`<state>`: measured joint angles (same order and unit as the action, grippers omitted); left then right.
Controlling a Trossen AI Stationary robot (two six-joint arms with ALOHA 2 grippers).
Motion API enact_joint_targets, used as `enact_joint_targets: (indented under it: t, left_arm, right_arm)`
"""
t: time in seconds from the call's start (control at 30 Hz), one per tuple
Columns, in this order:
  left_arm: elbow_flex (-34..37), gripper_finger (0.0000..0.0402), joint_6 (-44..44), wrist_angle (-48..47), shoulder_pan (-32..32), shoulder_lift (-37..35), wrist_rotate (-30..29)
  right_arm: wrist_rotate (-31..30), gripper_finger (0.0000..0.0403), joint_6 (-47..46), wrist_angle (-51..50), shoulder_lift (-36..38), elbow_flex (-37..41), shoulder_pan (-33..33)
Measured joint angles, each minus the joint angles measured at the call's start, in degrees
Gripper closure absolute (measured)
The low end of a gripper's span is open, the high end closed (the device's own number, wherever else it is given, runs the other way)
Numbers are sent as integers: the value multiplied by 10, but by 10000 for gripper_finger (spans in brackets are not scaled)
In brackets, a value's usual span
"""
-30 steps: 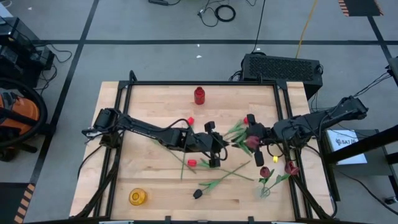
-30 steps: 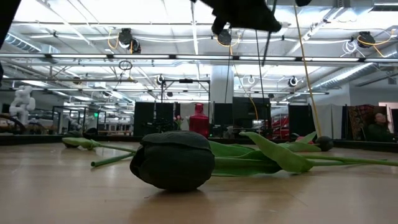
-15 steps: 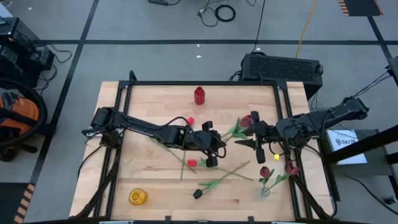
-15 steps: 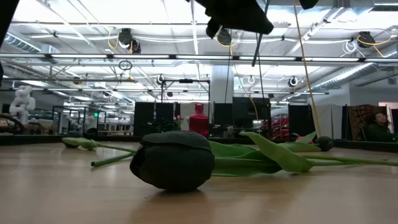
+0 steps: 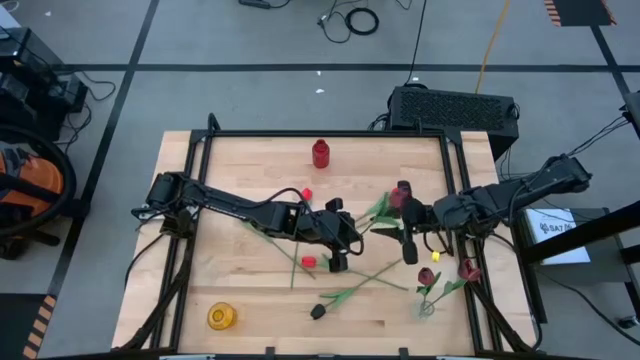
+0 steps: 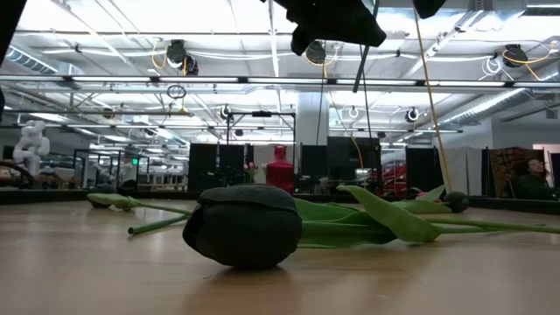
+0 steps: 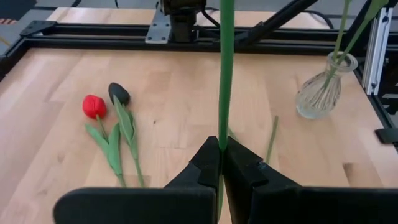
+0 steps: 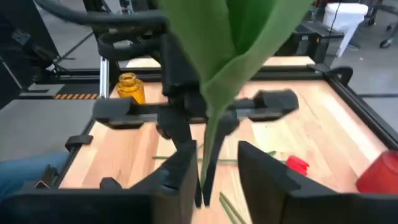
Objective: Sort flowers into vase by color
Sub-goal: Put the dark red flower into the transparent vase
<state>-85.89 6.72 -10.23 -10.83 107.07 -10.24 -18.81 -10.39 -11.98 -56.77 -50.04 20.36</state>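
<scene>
I hold one tulip stem between both arms over the middle of the pale wooden surface (image 5: 240,290).

From above, my left tool (image 5: 343,243) sits mid-surface and my right tool (image 5: 408,222) just beside it, a dark maroon tulip head (image 5: 397,197) at the right one; a red bottle-shaped vase (image 5: 320,153) stands by the far edge, a yellow vase (image 5: 220,317) at the near left corner, a clear glass vase (image 5: 427,306) with tulips near right. At table height, a black tulip head (image 6: 244,225) lies close to the lens, with a hall of ceiling lights and racks behind. On my left wrist camera the fingers are pinched shut on a thin green stem (image 7: 225,74). On my right wrist camera the fingers stand apart around a green leaf (image 8: 239,43), barely gripping it if at all.
</scene>
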Motion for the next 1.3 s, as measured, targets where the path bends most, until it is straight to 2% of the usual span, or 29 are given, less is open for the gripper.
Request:
enact_joint_targets:
  t: [0.17,0.33,0.47,0.67,0.8,1.03,1.3]
  left_arm:
    - [0,391,3,-13,5,0,5]
    - [0,391,4,-23,5,0,7]
    - [0,391,4,-24,7,0,8]
    - [0,388,4,-24,7,0,8]
    - [0,376,5,-21,7,0,8]
    - [0,313,7,-24,-1,0,9]
    - [0,227,18,-41,-14,-8,12]
  right_arm:
    - [-5,245,8,39,-4,0,0]
    - [-7,242,16,42,-4,0,0]
    - [-8,282,21,42,-4,0,0]
    - [-11,384,21,41,-3,0,0]
    - [-11,388,21,39,-1,0,0]
    - [-9,399,-4,-1,30,0,0]
    - [29,397,-130,-127,115,0,2]
